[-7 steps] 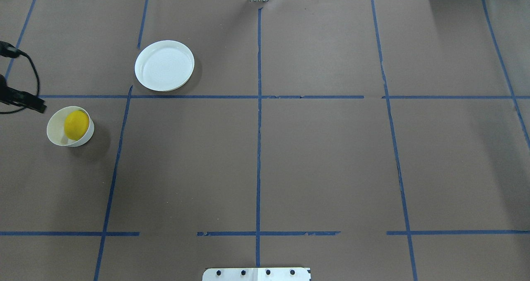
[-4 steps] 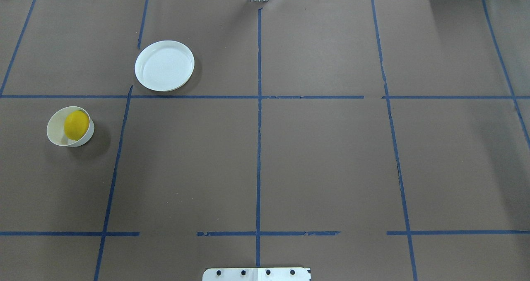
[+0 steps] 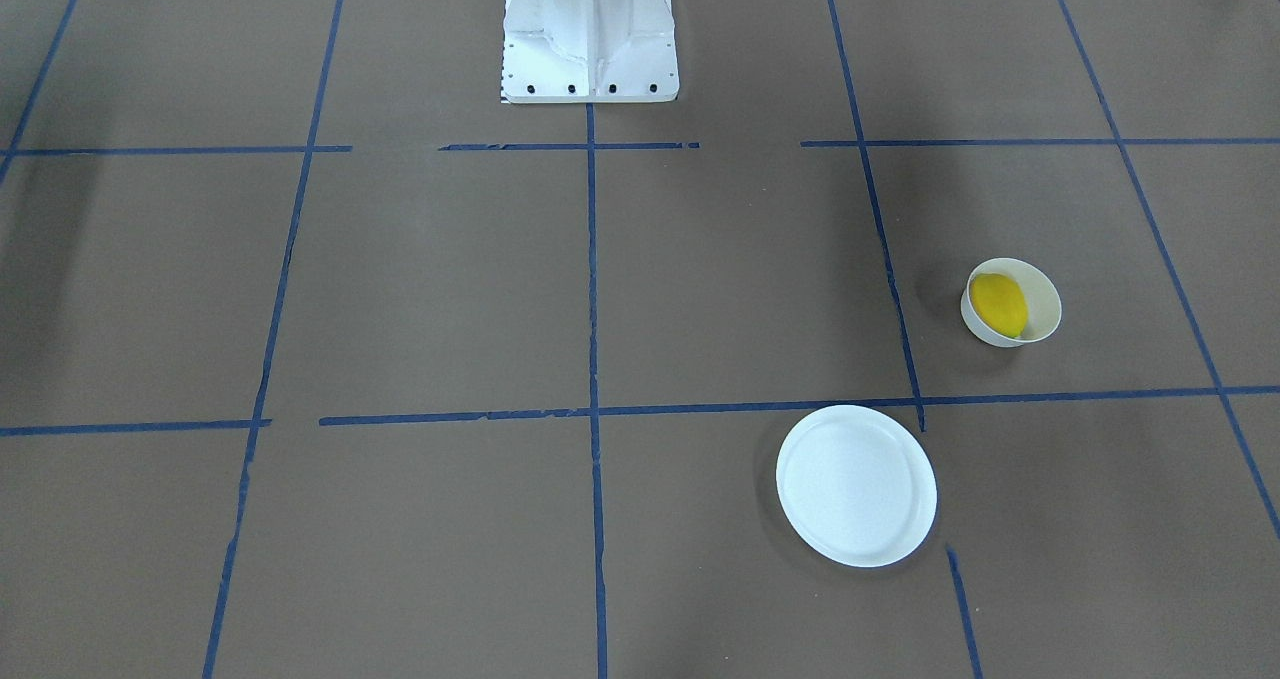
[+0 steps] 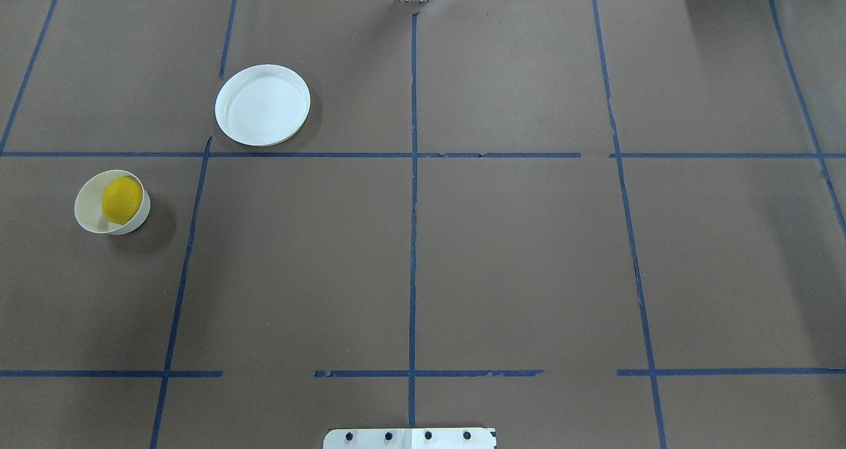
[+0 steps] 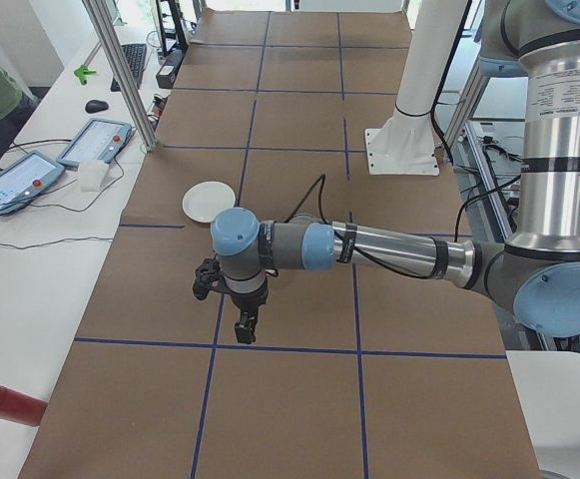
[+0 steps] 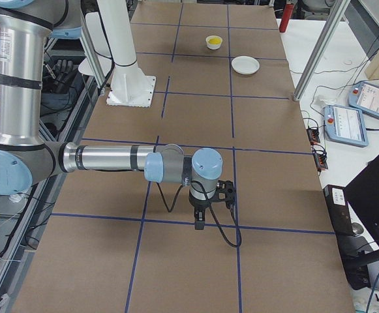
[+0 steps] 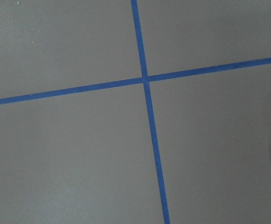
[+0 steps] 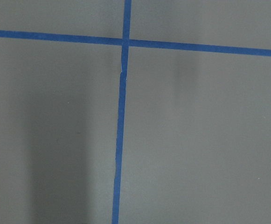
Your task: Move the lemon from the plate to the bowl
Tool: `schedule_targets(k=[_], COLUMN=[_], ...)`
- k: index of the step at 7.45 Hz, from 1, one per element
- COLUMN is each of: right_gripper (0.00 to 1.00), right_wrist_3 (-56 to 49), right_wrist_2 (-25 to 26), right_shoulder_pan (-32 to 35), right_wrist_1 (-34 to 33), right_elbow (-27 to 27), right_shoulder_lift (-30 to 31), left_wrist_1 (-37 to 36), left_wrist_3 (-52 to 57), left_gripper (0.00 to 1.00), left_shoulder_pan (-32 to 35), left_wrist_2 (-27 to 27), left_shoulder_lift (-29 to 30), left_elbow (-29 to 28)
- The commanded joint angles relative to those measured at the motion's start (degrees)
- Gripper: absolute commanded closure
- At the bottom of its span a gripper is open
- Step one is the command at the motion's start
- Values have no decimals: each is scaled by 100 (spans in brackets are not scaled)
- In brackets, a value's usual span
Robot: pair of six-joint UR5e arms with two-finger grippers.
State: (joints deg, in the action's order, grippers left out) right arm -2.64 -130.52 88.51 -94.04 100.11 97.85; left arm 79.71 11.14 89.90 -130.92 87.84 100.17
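Observation:
The yellow lemon lies inside the small deep white bowl at the table's left; both also show in the front-facing view, lemon and bowl. The flat white plate is empty, farther back and to the right of the bowl, and shows in the front-facing view too. My left gripper shows only in the exterior left view, well clear of the bowl; I cannot tell if it is open. My right gripper shows only in the exterior right view, far from both dishes; I cannot tell its state.
Brown paper with blue tape lines covers the table. The white robot base stands at the near middle edge. Tablets and cables lie on the side bench. Both wrist views show only paper and tape.
The left gripper, at the overhead view's left edge beside the bowl 0.9 s ago, has drawn out of that view. Lemon, bowl and plate have not moved.

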Motion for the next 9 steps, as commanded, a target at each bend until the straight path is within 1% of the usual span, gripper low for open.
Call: schedule_targets(k=[1,3,4,9], right_gripper=[0,0,0,0], right_wrist_3=[0,0,0,0], right_wrist_2=[0,0,0,0], right_shoulder_pan=[0,0,0,0], right_wrist_1=[0,0,0,0], right_elbow=[0,0,0,0], right_shoulder_lift=[-3,-3,6,-3], left_wrist_1=[-254,-167,-140,-122], left_wrist_3=[651,618,600,591], left_gripper=[0,0,0,0], left_shoulder_pan=[281,265,273,264], left_wrist_2=[-21,66,93,75], left_shoulder_lift=[-65,-92,-57,5], left_elbow=[-24,-24,80,46])
